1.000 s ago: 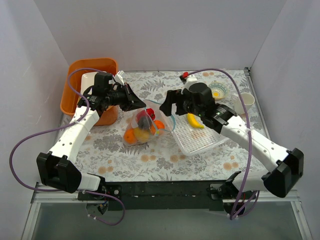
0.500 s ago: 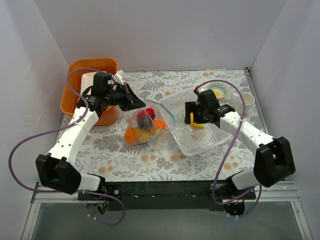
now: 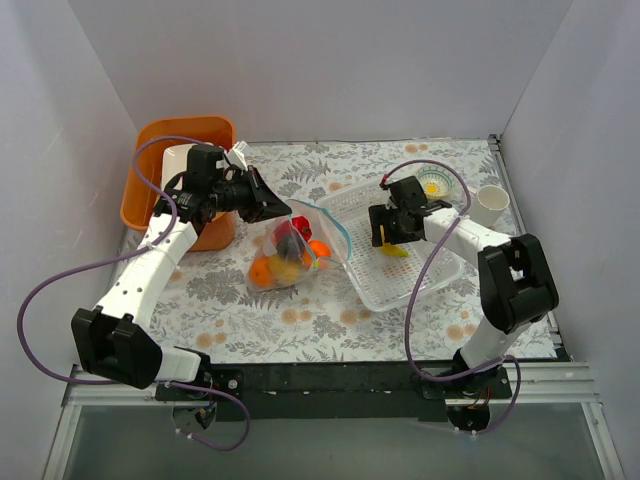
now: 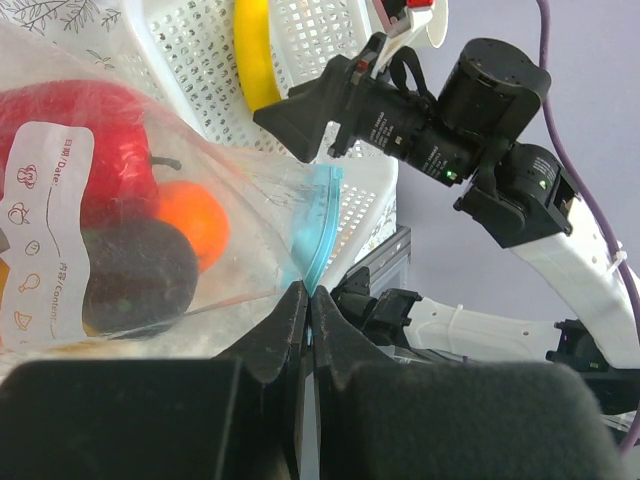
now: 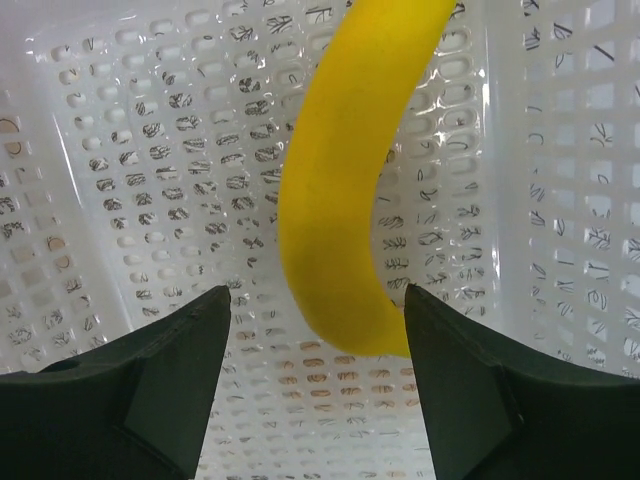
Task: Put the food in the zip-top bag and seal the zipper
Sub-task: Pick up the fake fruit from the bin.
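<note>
Left tool [image 4: 308, 300] was clamped on the bag's [image 4: 150, 200] zipper [image 4: 322, 225] — bag on the worktop [image 3: 300, 330], fruit [image 3: 268, 270] inside. Right tool [image 5: 315, 305] stood open astride the banana [image 5: 340, 200] — in the basket [image 5: 120, 150].

left gripper [image 4: 308, 322]: jaws pressed together, pinching zipper [image 4: 322, 222] | zip-top bag [image 4: 232, 185]: holds red pepper piece [image 4: 112, 135], orange [image 4: 190, 222], dark purple ball [image 4: 135, 278] | white perforated basket [image 4: 190, 62]: beyond bag, banana [image 4: 255, 55] inside | right arm [image 4: 490, 92]: white and black, beside basket
</note>
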